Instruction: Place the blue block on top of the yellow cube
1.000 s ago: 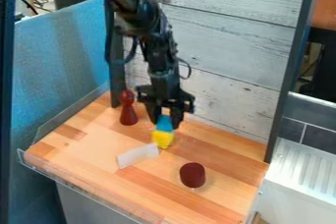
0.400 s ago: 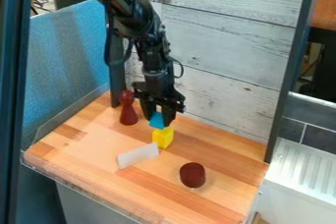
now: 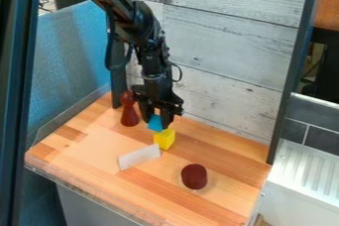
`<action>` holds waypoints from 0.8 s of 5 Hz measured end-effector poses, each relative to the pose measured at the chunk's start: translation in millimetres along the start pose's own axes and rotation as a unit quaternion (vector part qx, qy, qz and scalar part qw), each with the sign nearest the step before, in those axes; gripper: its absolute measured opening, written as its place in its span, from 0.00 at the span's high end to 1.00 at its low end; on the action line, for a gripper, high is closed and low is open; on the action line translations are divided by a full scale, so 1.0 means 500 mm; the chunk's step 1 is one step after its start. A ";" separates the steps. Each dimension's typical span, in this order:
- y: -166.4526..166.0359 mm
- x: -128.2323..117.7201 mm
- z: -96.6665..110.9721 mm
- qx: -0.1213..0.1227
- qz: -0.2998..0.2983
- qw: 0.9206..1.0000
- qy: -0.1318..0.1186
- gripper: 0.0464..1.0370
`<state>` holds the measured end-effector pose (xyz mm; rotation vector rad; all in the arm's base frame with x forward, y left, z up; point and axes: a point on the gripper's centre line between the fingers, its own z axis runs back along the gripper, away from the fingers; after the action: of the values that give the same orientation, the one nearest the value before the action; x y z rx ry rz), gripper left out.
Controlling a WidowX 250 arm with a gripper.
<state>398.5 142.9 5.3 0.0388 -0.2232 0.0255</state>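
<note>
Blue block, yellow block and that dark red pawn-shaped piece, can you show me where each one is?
Blue block [image 3: 155, 123]: camera view, on its side between the gripper's fingers.
Yellow block [image 3: 163, 140]: camera view, on its side facing the camera.
Dark red pawn-shaped piece [image 3: 130, 117]: camera view, on its wide lower body.

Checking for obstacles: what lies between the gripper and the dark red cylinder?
The camera view shows a yellow block between the gripper and the dark red cylinder.
</note>
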 end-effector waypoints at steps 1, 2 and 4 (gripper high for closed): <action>0.000 -0.001 -0.007 0.003 0.003 1.000 0.001 0.49; -0.001 0.001 -0.012 0.004 0.005 1.000 -0.002 0.48; -0.010 0.012 -0.023 0.006 0.001 1.000 -0.018 0.44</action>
<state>407.1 138.5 -4.9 0.0516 -0.2601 0.0288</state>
